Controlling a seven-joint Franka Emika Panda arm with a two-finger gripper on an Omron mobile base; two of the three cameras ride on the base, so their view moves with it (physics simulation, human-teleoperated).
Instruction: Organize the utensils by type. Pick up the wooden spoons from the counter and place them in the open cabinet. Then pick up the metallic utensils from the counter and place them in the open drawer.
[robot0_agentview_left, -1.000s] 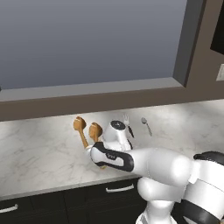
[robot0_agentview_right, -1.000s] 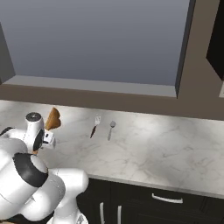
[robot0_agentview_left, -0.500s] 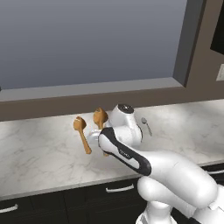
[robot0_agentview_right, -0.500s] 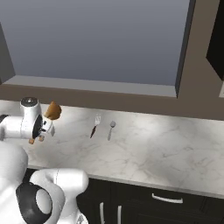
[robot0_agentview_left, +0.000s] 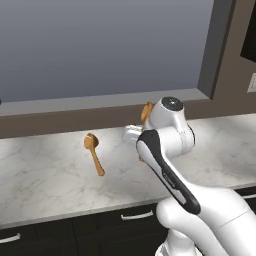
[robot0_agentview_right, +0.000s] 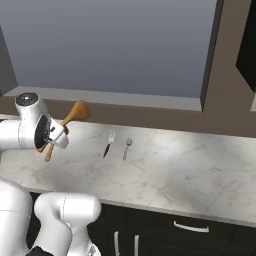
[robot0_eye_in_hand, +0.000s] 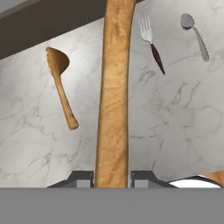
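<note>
My gripper is shut on the handle of one wooden spoon and holds it tilted in the air above the counter, its bowl near the lower lip of the open cabinet. In the hand view the held handle runs up between my fingertips. The other wooden spoon lies on the marble to the left. A small fork and a silver spoon lie side by side to the right. The open drawer is out of view.
The cabinet's dark bottom edge overhangs the back of the counter. Black fronts with silver handles run below the worktop. A dark wall cabinet stands at the far right.
My arm has lifted the gripped wooden spoon off the counter and raised it toward the cabinet. The other spoon, the fork and the silver spoon have stayed where they were.
</note>
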